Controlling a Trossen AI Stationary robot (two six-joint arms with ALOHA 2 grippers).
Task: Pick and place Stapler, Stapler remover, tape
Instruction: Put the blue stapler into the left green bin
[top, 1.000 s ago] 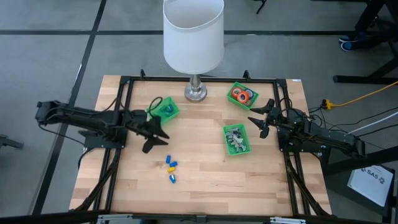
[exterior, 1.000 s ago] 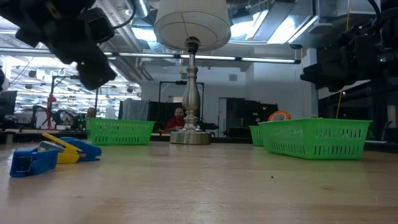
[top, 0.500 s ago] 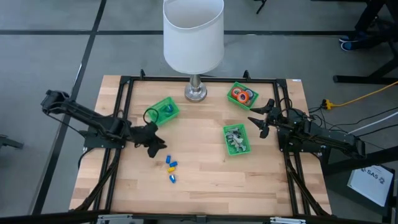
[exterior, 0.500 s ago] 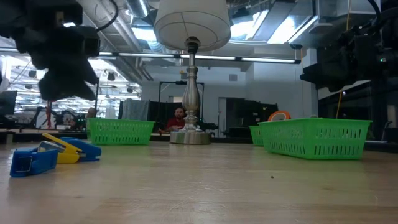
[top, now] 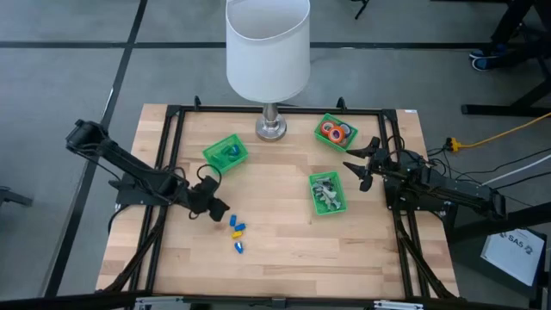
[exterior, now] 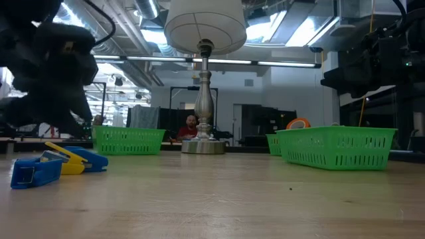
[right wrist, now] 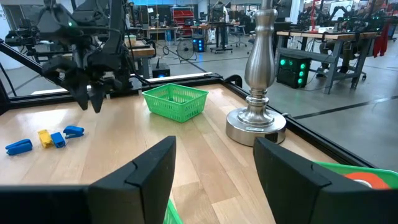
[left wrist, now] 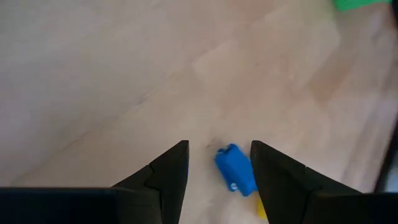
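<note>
Wooden table [top: 284, 250]: left end effector [top: 217, 207], fingers apart and empty, hovers just beside blue stapler [left wrist: 236, 169].

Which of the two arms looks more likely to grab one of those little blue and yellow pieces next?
Probably the left. The left gripper hangs open right beside the blue and yellow pieces, one showing between its fingers, while the right gripper waits open across the table by the green bins.

A white sheet [top: 517, 248] beside the table reads "SA5"
</note>
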